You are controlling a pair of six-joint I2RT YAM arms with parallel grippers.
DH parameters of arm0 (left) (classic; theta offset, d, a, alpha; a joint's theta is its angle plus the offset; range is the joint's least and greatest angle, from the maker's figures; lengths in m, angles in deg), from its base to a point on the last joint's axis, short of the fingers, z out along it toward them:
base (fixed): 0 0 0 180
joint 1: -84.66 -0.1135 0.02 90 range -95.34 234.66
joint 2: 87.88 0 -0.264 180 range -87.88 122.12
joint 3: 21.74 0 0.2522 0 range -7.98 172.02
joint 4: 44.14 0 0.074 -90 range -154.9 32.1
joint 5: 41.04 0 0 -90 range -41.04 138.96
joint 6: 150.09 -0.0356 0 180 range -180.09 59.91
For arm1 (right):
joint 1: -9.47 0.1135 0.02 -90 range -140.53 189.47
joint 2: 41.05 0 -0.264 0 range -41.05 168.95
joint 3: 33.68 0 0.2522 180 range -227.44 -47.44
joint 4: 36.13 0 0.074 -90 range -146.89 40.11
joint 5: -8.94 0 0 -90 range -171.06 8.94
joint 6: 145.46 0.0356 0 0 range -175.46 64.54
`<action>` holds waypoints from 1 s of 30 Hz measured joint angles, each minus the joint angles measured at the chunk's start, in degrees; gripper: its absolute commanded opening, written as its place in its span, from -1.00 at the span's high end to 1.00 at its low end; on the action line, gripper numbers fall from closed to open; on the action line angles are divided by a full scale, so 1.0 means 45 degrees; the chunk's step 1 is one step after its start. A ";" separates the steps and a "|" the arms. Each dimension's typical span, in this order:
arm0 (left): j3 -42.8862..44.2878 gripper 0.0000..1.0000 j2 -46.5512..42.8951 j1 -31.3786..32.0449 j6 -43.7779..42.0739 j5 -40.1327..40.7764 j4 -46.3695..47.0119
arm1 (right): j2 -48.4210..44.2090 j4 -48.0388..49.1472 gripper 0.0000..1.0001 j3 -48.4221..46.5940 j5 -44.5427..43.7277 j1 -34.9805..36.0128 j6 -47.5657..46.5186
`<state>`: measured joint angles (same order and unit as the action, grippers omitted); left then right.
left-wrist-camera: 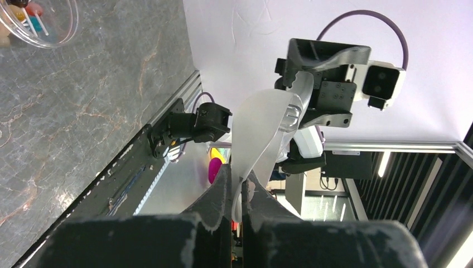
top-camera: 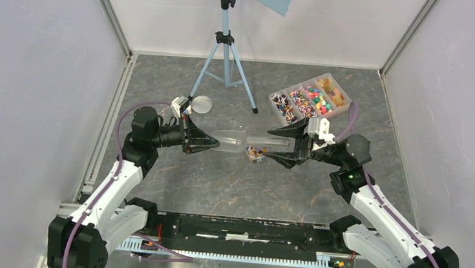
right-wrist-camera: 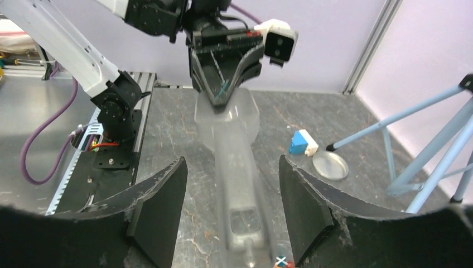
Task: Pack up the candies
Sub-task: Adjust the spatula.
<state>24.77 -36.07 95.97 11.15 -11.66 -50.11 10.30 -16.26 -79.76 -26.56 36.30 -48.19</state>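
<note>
The candies (top-camera: 256,153) I have packed so far are a small cluster, lying in a clear bowl just right of centre in the overhead view. In my right wrist view only one or two show, at the bottom edge. Far more candies sit in the tray (top-camera: 348,95) at the upper right, sorted into its sections: wrapped ones toward the left, bright pink, green and orange ones in the middle, amber ones at the far end. I judge the job to be early on. Only a few candies are in the bowl, most are left to move.

A clear plastic scoop is held above the table between my two arms. My left gripper (left-wrist-camera: 239,178) is clamped tight on one end of it, with the rim held between the jaws. My right gripper (right-wrist-camera: 231,167) stands about half open, a finger on each side of the scoop's handle, and I see neither finger pressing on it, so it grips nothing.

Further out, a shallow round dish (right-wrist-camera: 330,164) lies on the table with nothing I can make out in it, and a blue-and-white block (right-wrist-camera: 303,142) sits just beside it. A light blue tripod (top-camera: 225,61) stands at the top centre, well apart from the scoop.
</note>
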 measured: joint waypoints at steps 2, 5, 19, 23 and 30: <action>-0.0131 0.95 0.0000 0.0000 0.0005 0.0005 0.0015 | -0.0248 0.0364 -0.26 0.0000 -0.0015 0.0000 0.0136; -0.0306 0.95 0.0000 0.0000 0.0063 0.0005 0.0063 | -0.0384 0.0738 -0.22 0.0000 -0.0015 0.0000 0.0316; -0.0777 0.95 -0.0058 0.0000 0.1166 -0.0005 0.1350 | 0.0146 0.1418 -0.15 0.0078 -0.0117 0.0000 0.1001; -0.0889 0.95 -0.0058 0.0000 0.1185 0.0000 0.1447 | 0.0296 0.1953 0.05 0.0078 -0.0102 0.0000 0.1433; -0.1015 0.95 -0.0068 0.0005 0.1642 -0.0019 0.1943 | 0.0481 0.2545 -0.17 0.0126 -0.0063 0.0000 0.1948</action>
<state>20.20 -36.38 95.99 18.54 -11.74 -41.37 12.46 -4.81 -79.19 -26.84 36.30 -39.43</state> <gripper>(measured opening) 0.067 0.465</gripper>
